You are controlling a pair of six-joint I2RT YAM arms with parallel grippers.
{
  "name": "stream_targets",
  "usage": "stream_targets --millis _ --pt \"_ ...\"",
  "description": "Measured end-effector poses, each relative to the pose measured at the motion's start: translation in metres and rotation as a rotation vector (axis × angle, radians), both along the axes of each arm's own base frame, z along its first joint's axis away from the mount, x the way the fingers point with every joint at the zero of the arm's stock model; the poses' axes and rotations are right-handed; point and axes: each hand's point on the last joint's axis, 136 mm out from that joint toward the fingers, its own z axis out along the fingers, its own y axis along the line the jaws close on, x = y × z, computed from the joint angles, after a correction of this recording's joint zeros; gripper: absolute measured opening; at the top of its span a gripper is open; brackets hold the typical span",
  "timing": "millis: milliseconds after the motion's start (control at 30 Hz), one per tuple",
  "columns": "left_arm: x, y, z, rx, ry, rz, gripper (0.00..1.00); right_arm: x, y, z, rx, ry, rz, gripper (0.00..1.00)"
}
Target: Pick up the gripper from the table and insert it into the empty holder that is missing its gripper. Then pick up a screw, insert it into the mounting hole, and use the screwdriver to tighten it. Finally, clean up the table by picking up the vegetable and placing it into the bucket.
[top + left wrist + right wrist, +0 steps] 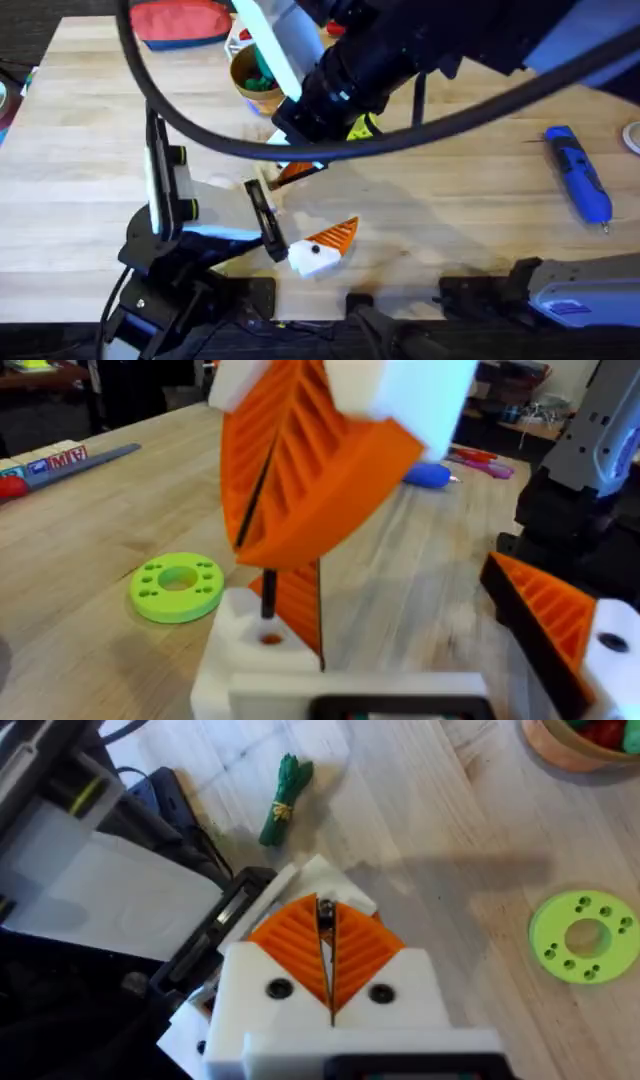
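The right hand point(328, 955) pinches a screw point(325, 912); on the pale wooden surface point(470, 190), the screwdriver point(579, 172) lies well right of the bucket point(254, 78).

Legible text, one item: small toy blocks point(45, 462) at the table's point(90, 530) edge, about 10 o'clock in the left wrist view. One block's face bears red capital letters, apparently "MH"; the reading is uncertain. Neighbouring block faces show marks too blurred to make out. No other words, brands, numbers or signs can be read on anything else.
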Motion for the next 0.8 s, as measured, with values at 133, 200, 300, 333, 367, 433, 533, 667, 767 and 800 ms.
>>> stream_targets --millis 133,200,300,333,367,433,533,667,767,800 --pt "0.0 0.0 0.0 0.0 0.0 0.0 0.986 -0.001 -0.001 -0.001 -0.004 0.006 -0.003 0.004" --pt "0.0 0.0 0.0 0.0 0.0 0.0 0.987 -0.001 -0.002 -0.003 -0.012 0.014 -0.006 0.004" --pt "0.0 0.0 0.0 0.0 0.0 0.0 0.987 0.0 0.0 -0.01 -0.029 0.028 -0.009 0.004" --pt "0.0 0.0 0.0 0.0 0.0 0.0 0.986 0.0 0.001 -0.013 -0.036 0.034 -0.01 0.004" --pt "0.0 0.0 0.0 0.0 0.0 0.0 0.986 0.001 0.001 -0.016 -0.041 0.039 -0.012 0.004" --pt "0.0 0.0 0.0 0.0 0.0 0.0 0.985 0.002 0.003 -0.021 -0.051 0.047 -0.012 0.004" --pt "0.0 0.0 0.0 0.0 0.002 -0.001 0.987 0.003 0.004 -0.024 -0.055 0.051 -0.013 0.004" --pt "0.0 0.0 0.0 0.0 0.002 -0.002 0.987 0.003 0.004 -0.024 -0.056 0.053 -0.014 0.004" --pt "0.0 0.0 0.0 0.0 0.002 -0.002 0.987 0.003 0.004 -0.024 -0.056 0.053 -0.014 0.004" --pt "0.0 0.0 0.0 0.0 0.002 -0.002 0.987 0.003 0.004 -0.024 -0.056 0.053 -0.014 0.004"
